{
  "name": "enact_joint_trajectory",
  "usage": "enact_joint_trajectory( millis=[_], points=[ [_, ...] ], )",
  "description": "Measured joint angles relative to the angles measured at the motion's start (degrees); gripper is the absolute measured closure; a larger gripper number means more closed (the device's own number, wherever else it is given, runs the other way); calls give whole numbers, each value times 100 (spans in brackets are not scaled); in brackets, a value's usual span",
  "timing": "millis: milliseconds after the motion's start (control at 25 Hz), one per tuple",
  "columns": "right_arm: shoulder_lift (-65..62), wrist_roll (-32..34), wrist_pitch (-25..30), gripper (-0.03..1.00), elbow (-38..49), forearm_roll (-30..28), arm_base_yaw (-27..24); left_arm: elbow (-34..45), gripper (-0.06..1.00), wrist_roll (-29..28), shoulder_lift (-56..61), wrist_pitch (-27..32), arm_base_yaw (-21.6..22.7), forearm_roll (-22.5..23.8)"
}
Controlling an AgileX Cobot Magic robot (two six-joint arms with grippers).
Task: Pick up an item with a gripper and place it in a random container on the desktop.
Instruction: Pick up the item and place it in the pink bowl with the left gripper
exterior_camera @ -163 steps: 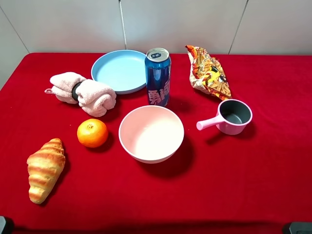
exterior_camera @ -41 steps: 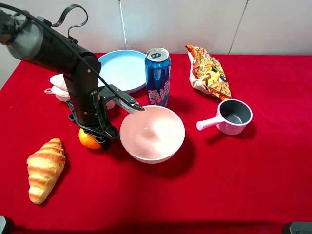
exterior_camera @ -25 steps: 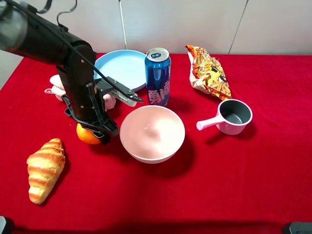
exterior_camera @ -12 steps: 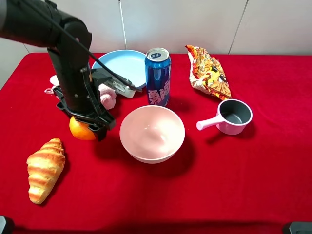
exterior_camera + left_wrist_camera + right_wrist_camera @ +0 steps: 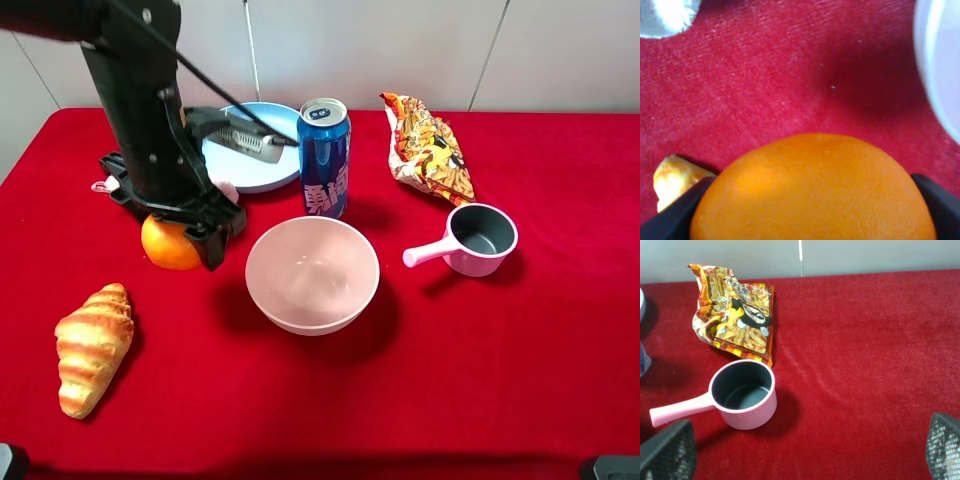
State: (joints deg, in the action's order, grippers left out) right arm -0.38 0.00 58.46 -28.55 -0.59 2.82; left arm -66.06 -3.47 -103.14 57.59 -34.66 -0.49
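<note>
L gripper [image 5: 190,240]: jaws clamped on the orange [image 5: 163,246]. In the L wrist view a dark finger [image 5: 939,199] presses each flank of the fruit.

Fruit condition: round, glossy, deep orange, skin finely dimpled. There is a paler highlight on one shoulder and the surface looks intact.

Position: the fruit sits in the grip over the red cloth desktop [image 5: 480,380], just beside the pink bowl [image 5: 312,272] on its left in the high view, not touching it. The wrist view shows a dark shadow on the cloth beyond the fruit, next to the bowl rim. I read the fruit as clear of the cloth. The bowl is pale pink, deep and smooth inside.

R gripper [image 5: 805,450]: jaws spread wide, nothing between them. It looks down on the cloth near the pink handled cup [image 5: 478,240] and the snack bag [image 5: 428,148].

Other items, high view:
- Croissant [image 5: 92,345] lies near the front-left, apart from the fruit.
- Blue can [image 5: 324,158] stands upright just behind the bowl.
- Light-blue plate [image 5: 265,178] lies left of the can, approx. half hidden by the L arm.
</note>
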Motion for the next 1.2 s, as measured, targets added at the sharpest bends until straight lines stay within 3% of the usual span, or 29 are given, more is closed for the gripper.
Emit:
enact_joint_trajectory(
  millis=[440, 600, 1200],
  points=[
    [0, 0, 0, 27, 0, 0, 0, -657, 23, -237, 0, 635, -12, -268],
    [0, 0, 0, 27, 0, 0, 0, -832, 23, -378, 0, 745, -204, -163],
    [0, 0, 0, 27, 0, 0, 0, -1176, 23, -650, -23, 549, -900, 49]
  ],
)
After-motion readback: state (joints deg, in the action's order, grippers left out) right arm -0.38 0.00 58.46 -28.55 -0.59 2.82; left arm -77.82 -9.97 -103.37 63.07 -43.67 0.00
